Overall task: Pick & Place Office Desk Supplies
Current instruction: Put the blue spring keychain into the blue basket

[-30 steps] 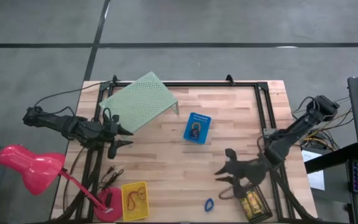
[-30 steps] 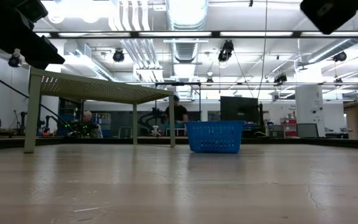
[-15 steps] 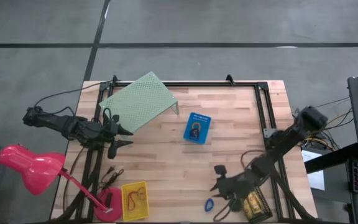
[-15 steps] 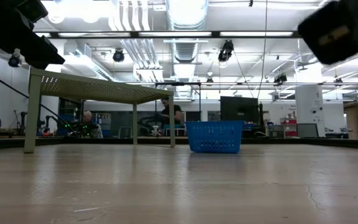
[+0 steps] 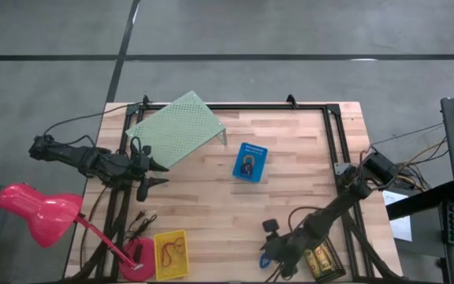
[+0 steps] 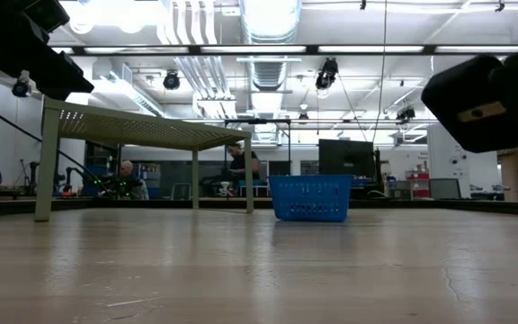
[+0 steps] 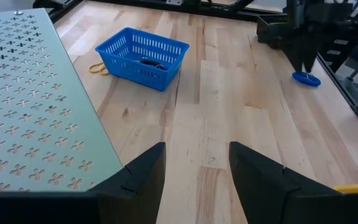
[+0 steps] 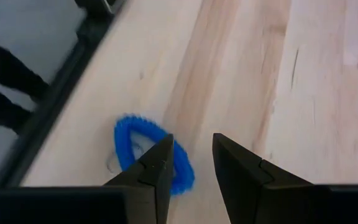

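Note:
A small blue ring (image 8: 131,142) lies flat on the wooden table near its front edge, also in the left wrist view (image 7: 307,78). My right gripper (image 8: 191,163) hangs open just over it, fingers pointing steeply down, one finger over the ring's near part; in the high view the gripper (image 5: 269,257) covers only the ring's edge. My left gripper (image 7: 194,167) waits open at the table's left (image 5: 161,170), beside the green riser. A tan rubber band (image 7: 97,67) lies beside the blue bin (image 7: 143,57).
The pale green perforated riser (image 5: 178,128) stands at the far left, and the blue bin (image 5: 250,162) sits mid-table. A yellow bin (image 5: 172,254) and a pink lamp (image 5: 38,207) are at the near left. A black bin (image 5: 322,261) holding yellow-gold pieces stands right of my right gripper.
My right gripper has come down and toward the table's near edge and left, away from the black bin and onto the spot above the blue ring, tipping steeper as it went. In the low view its arm has sunk into the picture.

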`<state>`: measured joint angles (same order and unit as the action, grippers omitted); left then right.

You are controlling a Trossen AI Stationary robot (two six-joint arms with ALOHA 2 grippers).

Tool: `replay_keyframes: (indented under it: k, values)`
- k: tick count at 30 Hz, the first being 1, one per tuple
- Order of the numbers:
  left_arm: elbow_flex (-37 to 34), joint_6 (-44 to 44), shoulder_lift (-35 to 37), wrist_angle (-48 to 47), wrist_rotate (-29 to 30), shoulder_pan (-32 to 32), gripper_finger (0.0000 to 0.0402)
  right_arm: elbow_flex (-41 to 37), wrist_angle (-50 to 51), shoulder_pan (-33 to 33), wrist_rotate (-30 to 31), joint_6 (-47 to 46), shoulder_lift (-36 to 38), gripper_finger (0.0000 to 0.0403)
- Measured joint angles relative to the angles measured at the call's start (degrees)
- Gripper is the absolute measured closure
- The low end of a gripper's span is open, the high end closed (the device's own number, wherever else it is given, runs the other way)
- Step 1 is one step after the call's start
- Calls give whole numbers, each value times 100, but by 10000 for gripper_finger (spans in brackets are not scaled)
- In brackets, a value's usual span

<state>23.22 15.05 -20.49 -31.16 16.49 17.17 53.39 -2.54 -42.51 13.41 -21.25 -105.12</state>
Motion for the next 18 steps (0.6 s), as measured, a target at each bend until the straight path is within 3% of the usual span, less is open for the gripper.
replay_keyframes:
  k: [6, 18]
  values:
    - [0, 0, 0, -2, 0, 0, 219, 0, 584, -1, 6, 233, 54, 306]
    - [0, 0, 0, -2, 0, 0, 219, 41, 381, -116, -116, 242, 11, 301]
